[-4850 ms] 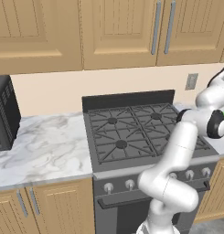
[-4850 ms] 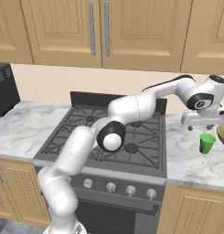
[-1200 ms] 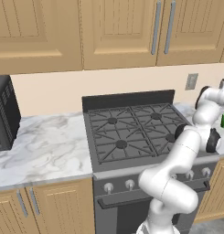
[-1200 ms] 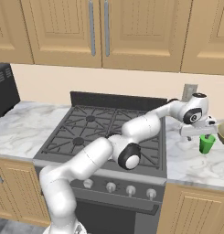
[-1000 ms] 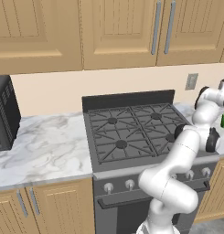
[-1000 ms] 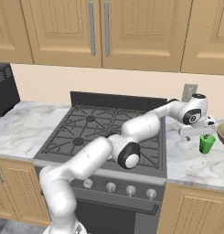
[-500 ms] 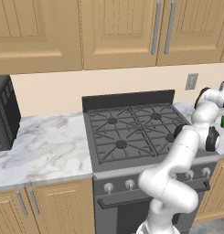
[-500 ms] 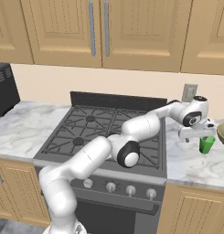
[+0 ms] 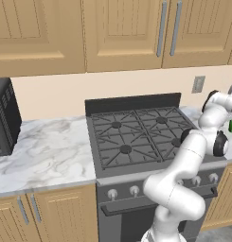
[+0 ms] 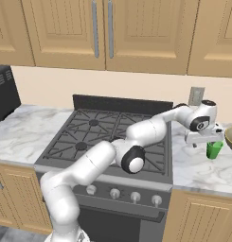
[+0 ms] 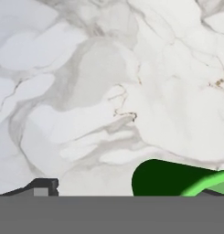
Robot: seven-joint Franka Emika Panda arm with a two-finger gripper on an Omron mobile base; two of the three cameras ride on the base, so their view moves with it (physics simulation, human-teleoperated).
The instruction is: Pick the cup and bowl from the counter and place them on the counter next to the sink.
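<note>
The counter (image 10: pixel 193 163) of white marble runs on both sides of the black stove (image 10: pixel 103 134). At its right end the bowl (image 10: pixel 231 138) sits at the picture border. The cup (image 10: pixel 213 149) stands upright on the marble, just left of the bowl. The gripper (image 10: pixel 206 140) hangs low over the cup, jaws spread wide astride its wall, one finger inside the cup and one outside, not clearly pinching it
</note>
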